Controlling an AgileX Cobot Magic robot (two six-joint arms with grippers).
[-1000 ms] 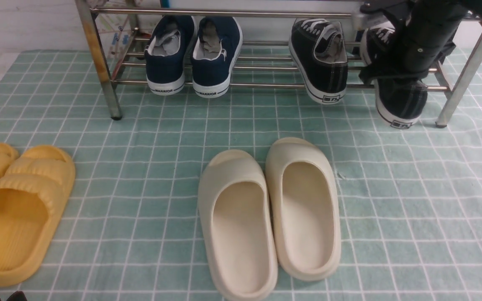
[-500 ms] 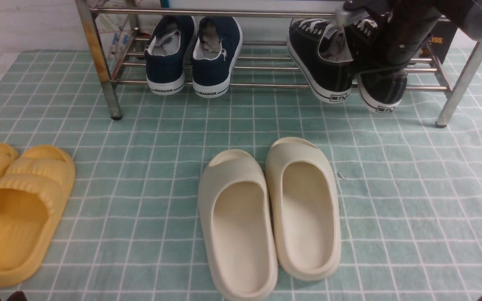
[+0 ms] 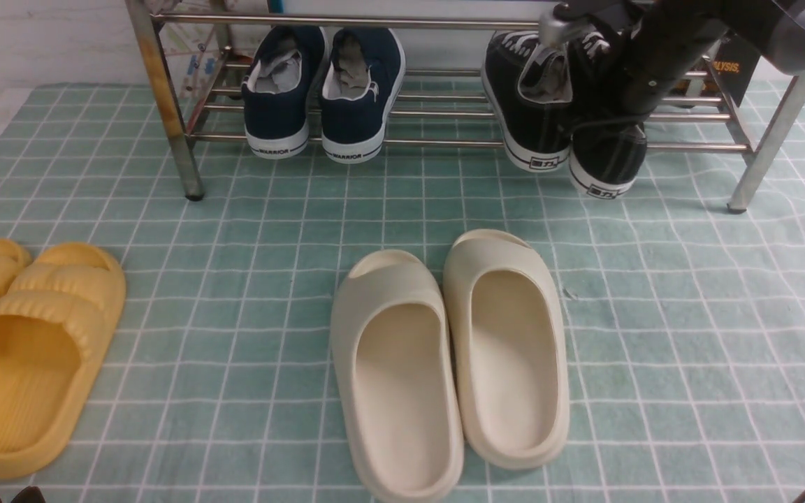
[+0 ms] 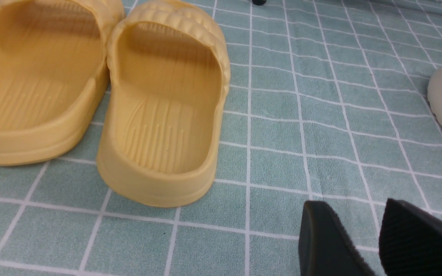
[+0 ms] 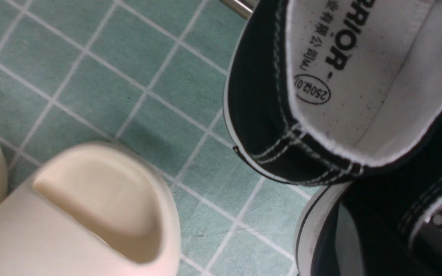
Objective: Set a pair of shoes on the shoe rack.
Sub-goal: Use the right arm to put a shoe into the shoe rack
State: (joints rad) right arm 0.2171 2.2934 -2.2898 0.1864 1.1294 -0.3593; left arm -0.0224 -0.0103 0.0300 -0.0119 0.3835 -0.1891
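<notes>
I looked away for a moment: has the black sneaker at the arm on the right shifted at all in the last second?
Yes. The black sneaker slid left, away from the rack's right leg, up beside its twin.

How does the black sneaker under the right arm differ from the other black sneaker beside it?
The left black sneaker shows almost whole; the right black sneaker is partly hidden by the right arm. The left one's heel passes the front bar of the shoe rack; the right one's heel sticks out farther and lower. Both are black, white-soled, heels toward the camera.
</notes>
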